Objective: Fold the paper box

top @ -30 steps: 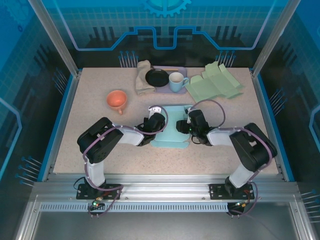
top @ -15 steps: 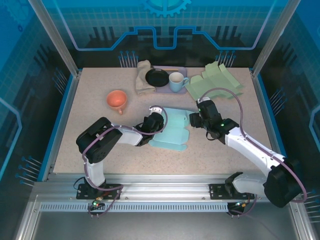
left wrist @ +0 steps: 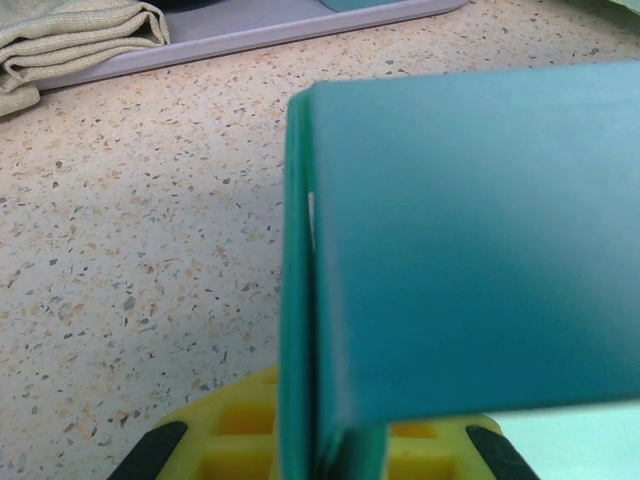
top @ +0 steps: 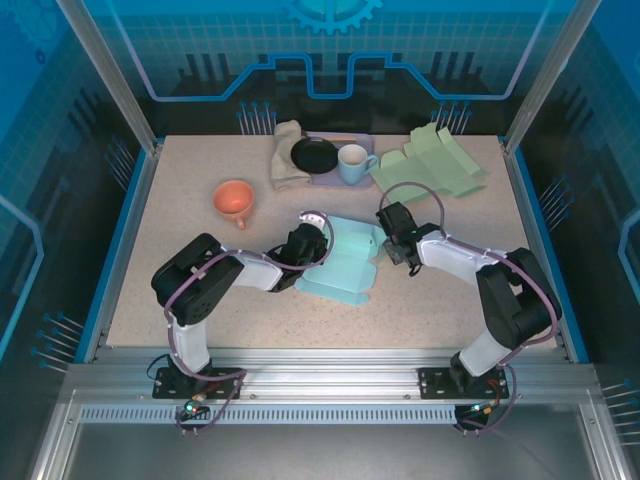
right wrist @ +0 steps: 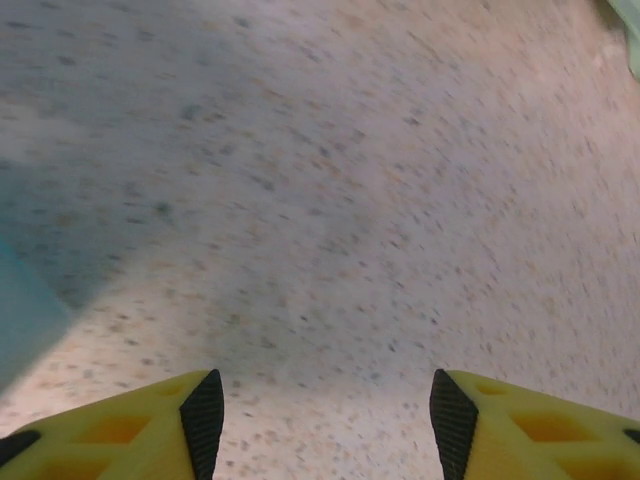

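The teal paper box (top: 342, 275), a flat card blank partly folded with one panel lifted, lies near the middle of the speckled stone-look table (top: 180, 255). Beyond the box to its left stands an orange ceramic cup (top: 234, 199). Straight behind the box is a lavender plastic tray (top: 362, 142) carrying a black round dish (top: 314, 155) and a light blue mug (top: 352, 164), with a folded beige cloth (top: 287, 155) against the tray's left end. Behind the box to its right lies a spread pile of pale green paper box blanks (top: 430, 165). None of these touches the box, and the table just around it is bare. The left gripper (top: 318, 248) meets the box at its left edge. In the left wrist view its yellow fingers (left wrist: 240, 445) are pinched together on the folded card edge (left wrist: 320, 300), with the raised panel standing over them. The right gripper (top: 387, 228) hangs just beside the box's right edge. In the right wrist view its yellow, black-tipped fingers (right wrist: 200, 410) stand well apart over bare table, holding nothing. That picture is blurred, and the teal patch at its left edge is probably the box.
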{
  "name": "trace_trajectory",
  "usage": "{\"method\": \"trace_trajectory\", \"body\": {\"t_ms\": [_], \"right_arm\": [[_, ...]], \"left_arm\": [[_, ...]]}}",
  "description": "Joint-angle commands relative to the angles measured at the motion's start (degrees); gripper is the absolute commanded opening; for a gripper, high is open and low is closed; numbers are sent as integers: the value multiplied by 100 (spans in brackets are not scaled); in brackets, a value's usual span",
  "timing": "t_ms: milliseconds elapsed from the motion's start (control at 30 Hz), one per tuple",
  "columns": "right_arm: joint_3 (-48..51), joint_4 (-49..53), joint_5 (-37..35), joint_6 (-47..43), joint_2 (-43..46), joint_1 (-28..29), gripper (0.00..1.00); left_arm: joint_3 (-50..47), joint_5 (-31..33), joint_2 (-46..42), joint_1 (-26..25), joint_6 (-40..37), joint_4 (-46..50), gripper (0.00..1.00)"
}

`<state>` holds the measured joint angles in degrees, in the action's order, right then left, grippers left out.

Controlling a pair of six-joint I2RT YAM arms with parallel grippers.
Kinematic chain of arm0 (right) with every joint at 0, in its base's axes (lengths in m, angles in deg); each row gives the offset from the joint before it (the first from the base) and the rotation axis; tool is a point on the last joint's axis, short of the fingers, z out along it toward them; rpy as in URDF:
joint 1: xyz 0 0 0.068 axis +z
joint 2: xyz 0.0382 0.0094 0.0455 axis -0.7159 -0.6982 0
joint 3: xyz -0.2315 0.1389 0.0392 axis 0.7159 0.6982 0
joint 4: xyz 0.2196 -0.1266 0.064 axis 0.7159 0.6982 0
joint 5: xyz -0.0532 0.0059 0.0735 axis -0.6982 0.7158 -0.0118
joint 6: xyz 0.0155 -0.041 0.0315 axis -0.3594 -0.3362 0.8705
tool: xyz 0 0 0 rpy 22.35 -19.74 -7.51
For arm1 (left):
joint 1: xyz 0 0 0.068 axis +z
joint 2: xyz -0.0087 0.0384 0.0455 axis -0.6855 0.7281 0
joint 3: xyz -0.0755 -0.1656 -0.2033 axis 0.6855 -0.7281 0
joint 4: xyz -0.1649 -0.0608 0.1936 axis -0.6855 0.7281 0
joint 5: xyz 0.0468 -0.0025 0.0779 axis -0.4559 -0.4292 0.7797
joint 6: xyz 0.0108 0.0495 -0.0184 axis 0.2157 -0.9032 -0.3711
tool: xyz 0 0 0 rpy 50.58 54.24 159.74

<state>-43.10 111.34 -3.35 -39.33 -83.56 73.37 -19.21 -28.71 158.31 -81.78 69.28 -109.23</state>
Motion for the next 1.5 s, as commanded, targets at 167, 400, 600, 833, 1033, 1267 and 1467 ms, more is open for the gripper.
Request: {"method": "trace_trajectory", "body": {"t_ms": [167,400,600,833,1033,1267,1467], "right_arm": [[-57,-215,716,-390,296,218,59],[186,-537,1404,-353,1023,213,57],[414,-770,1454,-372,1089,205,51],[404,-869,1503,-271,999,204,47],[387,-955,1683,-90,1026,196,44],[421,-1253,1910,356,900,212,38],[603,-1702,2003,757,738,343,34]], "left_arm": [[60,-239,287,14,-148,644,0],[31,-328,159,10,-118,673,0],[-45,-342,76,9,-106,648,0],[-56,-479,74,21,-82,623,0],[-110,-678,43,14,-77,534,0],[-114,-702,-27,11,87,616,0],[-91,-676,-185,10,440,824,0]]}}
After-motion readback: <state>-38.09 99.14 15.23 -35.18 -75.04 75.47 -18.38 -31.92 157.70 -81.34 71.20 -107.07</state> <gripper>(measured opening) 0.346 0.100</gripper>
